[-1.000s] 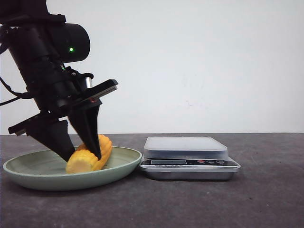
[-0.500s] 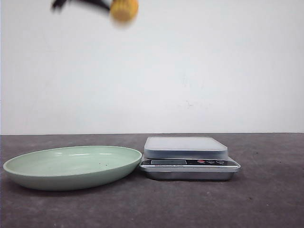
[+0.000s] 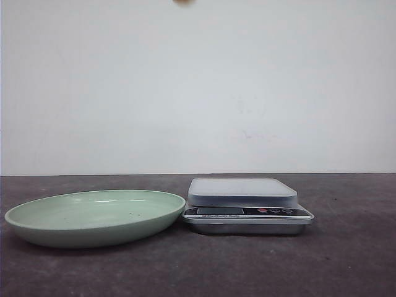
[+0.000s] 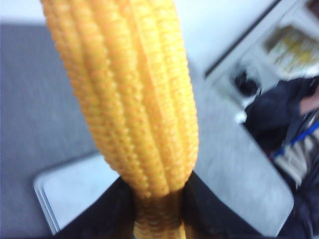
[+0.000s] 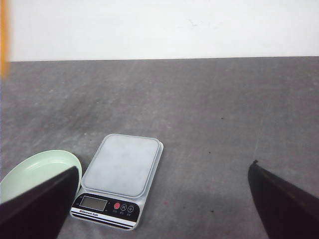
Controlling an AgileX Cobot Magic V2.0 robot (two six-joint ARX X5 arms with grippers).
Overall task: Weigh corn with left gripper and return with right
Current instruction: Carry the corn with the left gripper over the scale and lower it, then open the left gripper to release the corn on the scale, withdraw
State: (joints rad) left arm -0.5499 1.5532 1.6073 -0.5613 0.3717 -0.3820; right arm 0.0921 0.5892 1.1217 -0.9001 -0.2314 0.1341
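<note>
The corn point(image 4: 134, 99), a yellow-orange cob with rows of kernels, fills the left wrist view. My left gripper point(image 4: 158, 209) is shut on its lower end and holds it high in the air over the scale's pale platform point(image 4: 75, 189). In the front view only a small blurred bit of the corn point(image 3: 184, 2) shows at the top edge; the left arm is out of frame. A strip of corn point(image 5: 4, 35) shows at the right wrist view's edge. My right gripper point(image 5: 162, 199) is open and empty, high above the scale point(image 5: 119, 174).
A silver kitchen scale point(image 3: 246, 205) with a white platform stands at the table's middle. A pale green plate point(image 3: 93, 216) lies just left of it, touching it. Dark grey table; white wall behind.
My left gripper has lifted the corn off the green plate and carried it up and to the right, almost out of the front view. The plate now lies bare.
</note>
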